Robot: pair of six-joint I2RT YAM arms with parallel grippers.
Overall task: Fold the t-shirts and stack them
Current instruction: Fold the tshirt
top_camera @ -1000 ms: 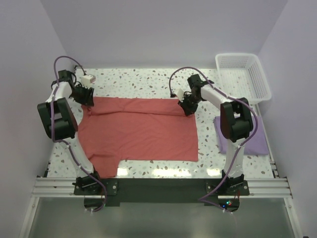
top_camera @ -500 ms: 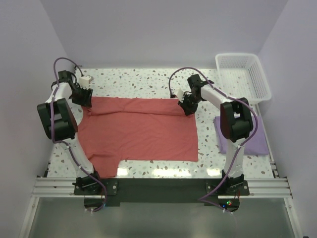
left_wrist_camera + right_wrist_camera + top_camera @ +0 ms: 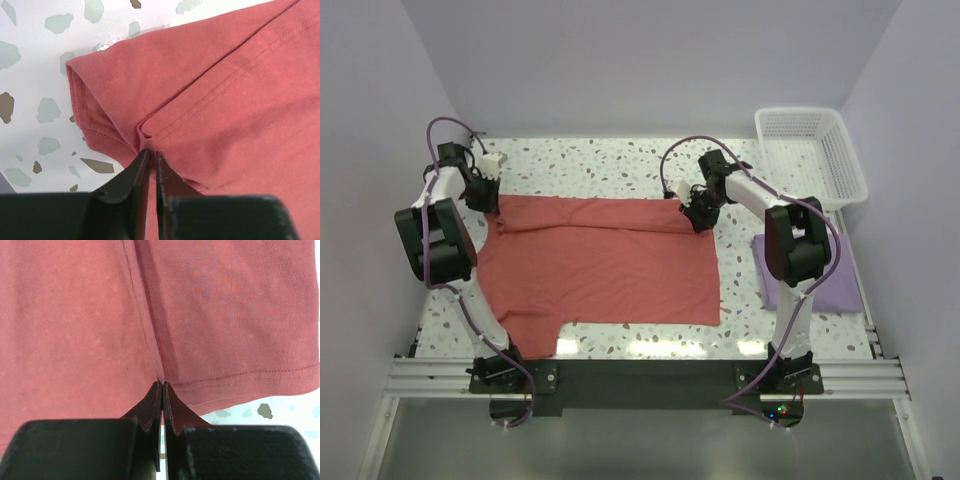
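Note:
The salmon red t-shirt point(image 3: 600, 260) lies spread across the middle of the table, its far edge folded over. My left gripper point(image 3: 492, 205) is shut on a pinch of the shirt at its far left corner, by the sleeve seam point(image 3: 150, 142). My right gripper point(image 3: 697, 218) is shut on a fold of the shirt near the hem at its far right corner point(image 3: 161, 380). The lavender t-shirt point(image 3: 825, 285) lies as a folded rectangle at the right, partly hidden behind my right arm.
A white lattice basket point(image 3: 812, 155) stands at the far right corner. The speckled tabletop point(image 3: 600, 165) shows beyond the shirt. Walls close in on the left, back and right.
My left gripper has closed at the shirt corner, staying nearly in place. The right gripper has barely moved.

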